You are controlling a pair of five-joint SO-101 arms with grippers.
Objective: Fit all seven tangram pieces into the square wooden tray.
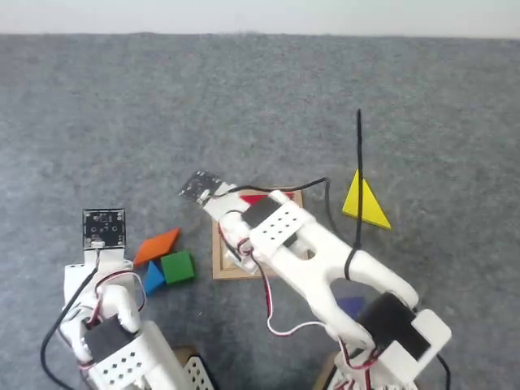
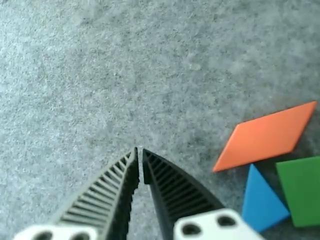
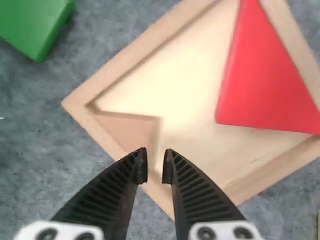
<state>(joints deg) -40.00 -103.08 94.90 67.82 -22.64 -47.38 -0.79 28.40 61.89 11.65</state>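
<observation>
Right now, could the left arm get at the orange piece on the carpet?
Probably yes. The left gripper is shut over bare carpet, and nothing lies between it and the orange piece close by.

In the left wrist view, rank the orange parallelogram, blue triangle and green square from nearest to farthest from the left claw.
1. Orange parallelogram, nearest the left claw, off to one side of its tips.
2. Blue triangle, just past the orange piece.
3. Green square, farthest, on the triangle's far side.

In tray (image 1: 219, 270): triangle (image 3: 260, 85); left of it: parallelogram (image 1: 156, 245), square (image 1: 177, 266); right, seemingly well apart: second triangle (image 1: 364, 201).
</observation>
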